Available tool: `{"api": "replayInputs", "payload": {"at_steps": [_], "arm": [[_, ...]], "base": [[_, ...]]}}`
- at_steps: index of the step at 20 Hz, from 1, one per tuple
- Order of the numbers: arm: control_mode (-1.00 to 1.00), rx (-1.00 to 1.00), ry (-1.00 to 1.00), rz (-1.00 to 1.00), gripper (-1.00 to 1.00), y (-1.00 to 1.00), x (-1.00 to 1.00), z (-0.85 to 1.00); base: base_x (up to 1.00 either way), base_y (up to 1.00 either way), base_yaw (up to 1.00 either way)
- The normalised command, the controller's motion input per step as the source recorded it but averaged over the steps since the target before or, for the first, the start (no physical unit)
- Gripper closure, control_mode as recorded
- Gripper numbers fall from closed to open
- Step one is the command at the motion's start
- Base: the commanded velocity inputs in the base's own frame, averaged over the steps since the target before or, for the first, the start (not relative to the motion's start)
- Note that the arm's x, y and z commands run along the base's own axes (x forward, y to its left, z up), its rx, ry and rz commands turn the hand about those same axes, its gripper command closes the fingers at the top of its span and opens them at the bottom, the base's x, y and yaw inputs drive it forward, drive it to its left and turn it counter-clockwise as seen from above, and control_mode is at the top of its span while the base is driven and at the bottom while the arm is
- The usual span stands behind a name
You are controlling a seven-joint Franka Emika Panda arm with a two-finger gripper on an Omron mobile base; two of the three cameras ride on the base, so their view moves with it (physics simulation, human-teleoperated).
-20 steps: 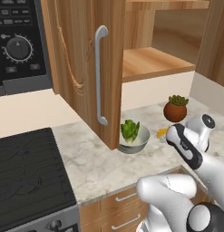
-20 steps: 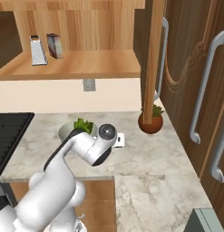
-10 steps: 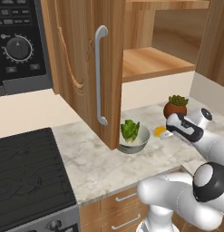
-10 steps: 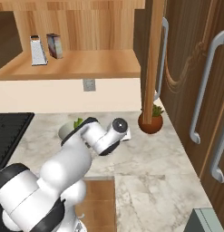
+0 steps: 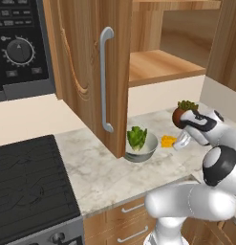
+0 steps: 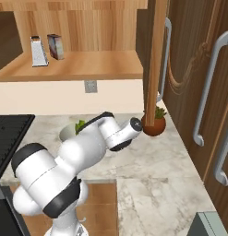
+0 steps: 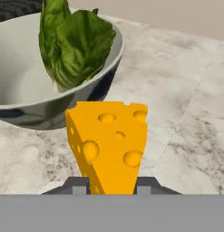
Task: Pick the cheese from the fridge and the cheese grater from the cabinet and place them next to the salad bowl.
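Hand view has the gripper [image 7: 111, 185] clamped on the cheese [image 7: 109, 146] just beside the salad bowl [image 7: 22, 97] on the counter [image 7: 186, 104]; right base view alone shows the cheese grater [image 6: 39, 51] on the cabinet [image 6: 83, 64] shelf, arm blocks the cheese there.

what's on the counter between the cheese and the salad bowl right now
Nothing: in the hand view only bare marble counter separates the cheese, clamped in the gripper, from the salad bowl. The left base view shows the same gap.
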Motion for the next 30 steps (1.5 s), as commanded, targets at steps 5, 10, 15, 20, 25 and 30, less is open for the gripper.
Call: {"api": "replayInputs", "payload": {"at_steps": [5, 10, 15, 20, 25, 30], "arm": [[-1.00, -0.07, -0.01, 0.06, 1.00, 0.00, 0.07, -0.12], [-1.00, -0.10, -0.24, 0.09, 1.00, 0.09, 0.00, -0.21], [-1.00, 0.00, -0.14, 0.07, 1.00, 0.05, 0.00, -0.34], [-1.00, 0.00, 0.00, 0.01, 1.00, 0.09, 0.08, -0.30], [-1.00, -0.01, 0.00, 0.01, 1.00, 0.11, 0.27, -0.20], [-1.00, 0.00, -0.01, 0.03, 1.00, 0.10, 0.29, -0.29]], "base": [[0.00, 0.00, 0.00], [0.00, 0.00, 0.00], [0.00, 0.00, 0.00], [0.00, 0.00, 0.00], [0.00, 0.00, 0.00], [0.00, 0.00, 0.00]]}}
